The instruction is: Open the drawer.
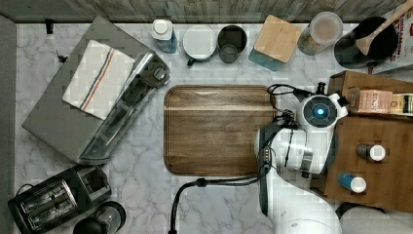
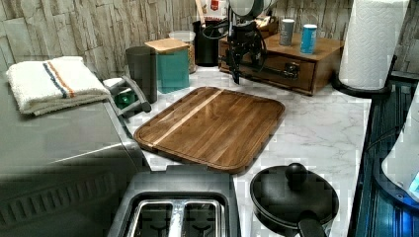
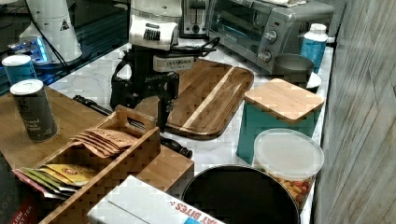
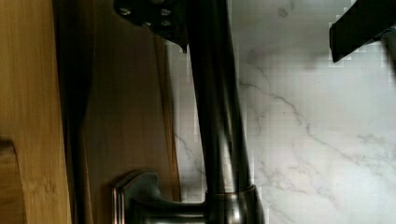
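White marble counter (image 1: 146, 195) w/ dark rounded wooden cutting board (image 1: 214, 129) beside medium-brown wooden drawer (image 2: 276, 66) at wood-plank wall; robot hand (image 2: 236, 59) spread, straddling its black bar handle (image 4: 219, 107)

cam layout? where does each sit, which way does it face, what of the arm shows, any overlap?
Top view: overhead, straight down on the cutting board; white arm over the cabinet's edge.
Left view: low by the toaster, facing the drawer; the hand at its handle.
Right view: behind the cabinet, facing the toaster oven; the hand at the drawer front.
Wrist view: close on the handle, fingers flanking.
Shared: left and right views both see the board.
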Robot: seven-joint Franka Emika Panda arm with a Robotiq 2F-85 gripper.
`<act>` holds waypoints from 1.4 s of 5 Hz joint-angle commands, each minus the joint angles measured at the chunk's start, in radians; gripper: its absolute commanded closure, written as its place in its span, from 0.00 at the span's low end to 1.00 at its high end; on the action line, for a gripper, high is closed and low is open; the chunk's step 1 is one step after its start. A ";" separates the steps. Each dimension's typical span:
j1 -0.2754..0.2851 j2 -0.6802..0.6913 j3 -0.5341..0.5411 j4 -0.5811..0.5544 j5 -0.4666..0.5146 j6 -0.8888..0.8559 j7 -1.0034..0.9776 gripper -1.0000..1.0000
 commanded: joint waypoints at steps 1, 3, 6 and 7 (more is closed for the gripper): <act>-0.036 -0.074 0.088 -0.069 0.122 0.041 -0.133 0.00; 0.021 -0.061 0.153 -0.049 0.198 -0.020 -0.214 0.00; 0.184 -0.091 0.228 -0.078 0.218 -0.038 0.049 0.00; 0.203 -0.095 0.249 -0.073 0.219 -0.052 0.066 0.00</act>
